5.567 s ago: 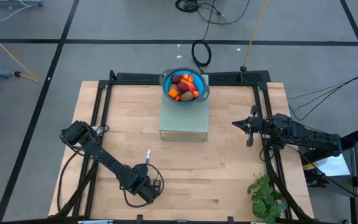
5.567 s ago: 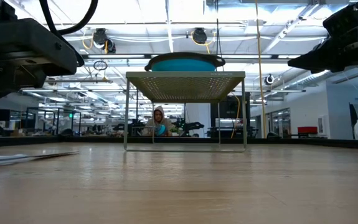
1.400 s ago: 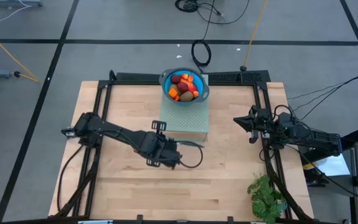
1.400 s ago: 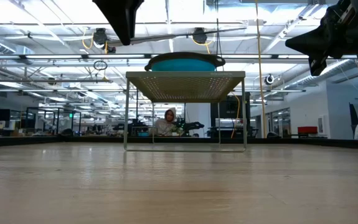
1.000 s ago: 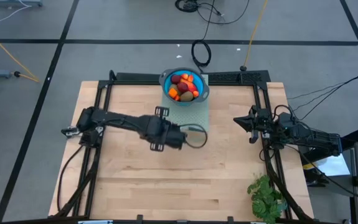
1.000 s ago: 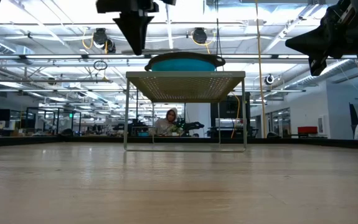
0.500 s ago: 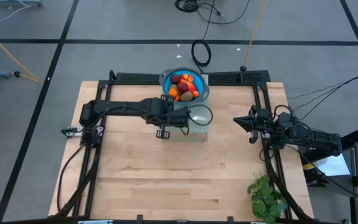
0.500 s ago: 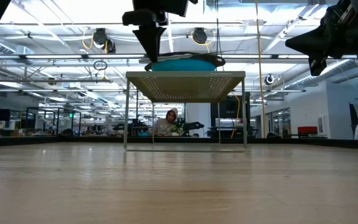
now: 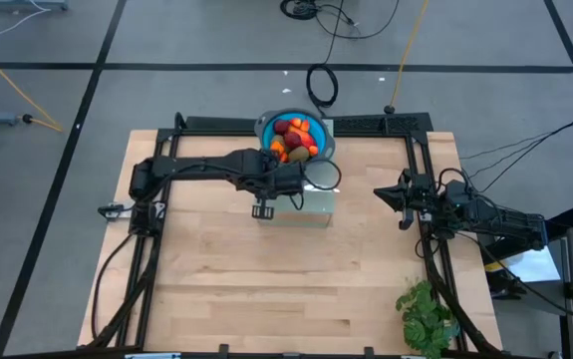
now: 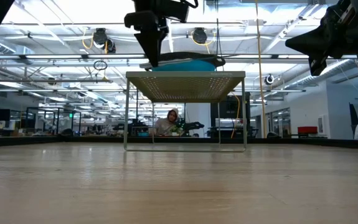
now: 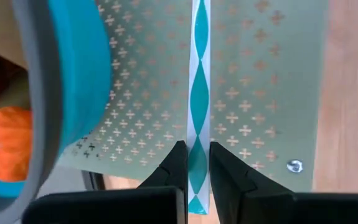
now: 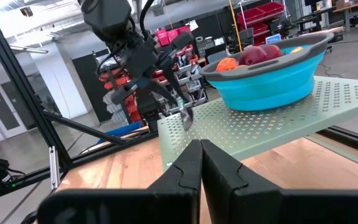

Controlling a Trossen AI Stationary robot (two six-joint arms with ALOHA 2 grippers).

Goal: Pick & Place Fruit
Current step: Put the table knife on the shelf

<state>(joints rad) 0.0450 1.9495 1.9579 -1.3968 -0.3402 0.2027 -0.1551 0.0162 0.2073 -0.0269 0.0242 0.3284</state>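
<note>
The fruit (image 9: 294,138), red, orange and olive-brown pieces, lies in a blue bowl (image 9: 264,127) with a grey rim. The bowl stands on the far part of a pale green perforated stand (image 9: 318,206). My left gripper (image 9: 302,184) hangs over the stand just on the near side of the bowl, pointing steeply down, and is shut on a slim knife (image 11: 198,74). The right wrist view shows that gripper (image 12: 180,104) with the knife's silvery end (image 12: 188,118) below it. My right gripper (image 9: 403,204) waits shut and empty, raised at the table's right side. My left gripper pinches the knife between its two fingers (image 11: 177,163), which come from above and slant down. The knife runs along the fingers and its free part (image 11: 199,93) sticks out past the tips over the stand's top. Whether its end touches the stand, I cannot tell.
The stand rests on thin legs (image 10: 126,115) with open space beneath it. A green leafy plant (image 9: 426,317) stands at the near right corner. Black frame rails (image 9: 161,170) run along the table's left, right and far sides. Bare wood (image 9: 266,279) covers the table's near half.
My left gripper has carried the knife from low over the table's near part toward the far edge and a little to the right, ending over the stand beside the bowl. Its wrist has turned on the way. It has stayed shut on the knife.
</note>
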